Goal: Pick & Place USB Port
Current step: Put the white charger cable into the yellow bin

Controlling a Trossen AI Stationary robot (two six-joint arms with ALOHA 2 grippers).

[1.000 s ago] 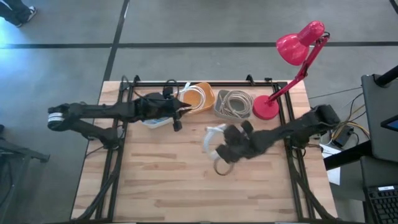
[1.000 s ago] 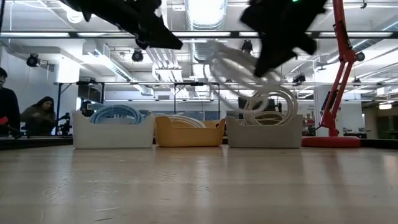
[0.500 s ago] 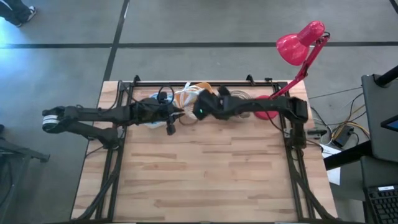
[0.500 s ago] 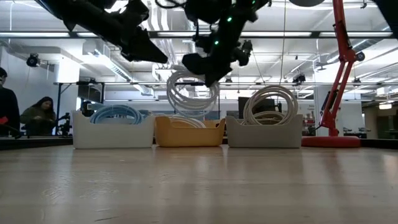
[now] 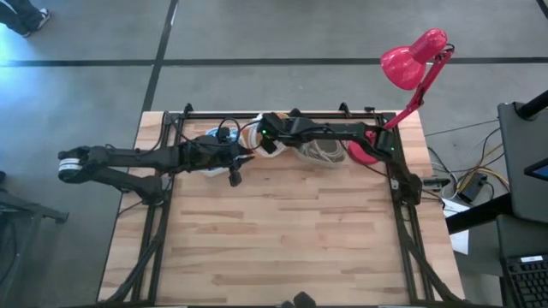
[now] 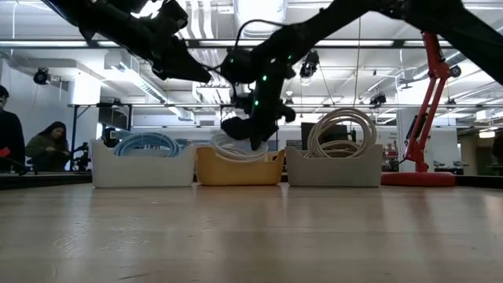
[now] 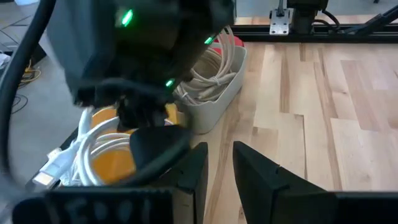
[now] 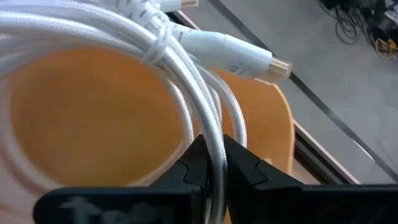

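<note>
- White USB cable (image 8: 186, 81): coiled, braided, with a white plug and metal tip; hangs over the orange bin (image 6: 240, 167), lower loops at the bin's rim.
- Right gripper (image 8: 214, 163): reaches across the back of the table to above the orange bin; fingers (image 8: 244, 165) pinched on a strand of the cable coil.
- Left gripper (image 7: 219, 163): hovers just beside the orange bin, on the side toward the white bin; fingers (image 7: 264, 174) a narrow gap apart, nothing between them.
- Orange bin: middle of three bins along the table's back edge.
- White bin (image 6: 143, 164): holds a blue cable coil (image 6: 146, 143).
- Grey bin (image 6: 334, 167): holds a white cable coil (image 6: 343, 130).
- Red desk lamp (image 5: 402, 77): base at the table's back right corner.
</note>
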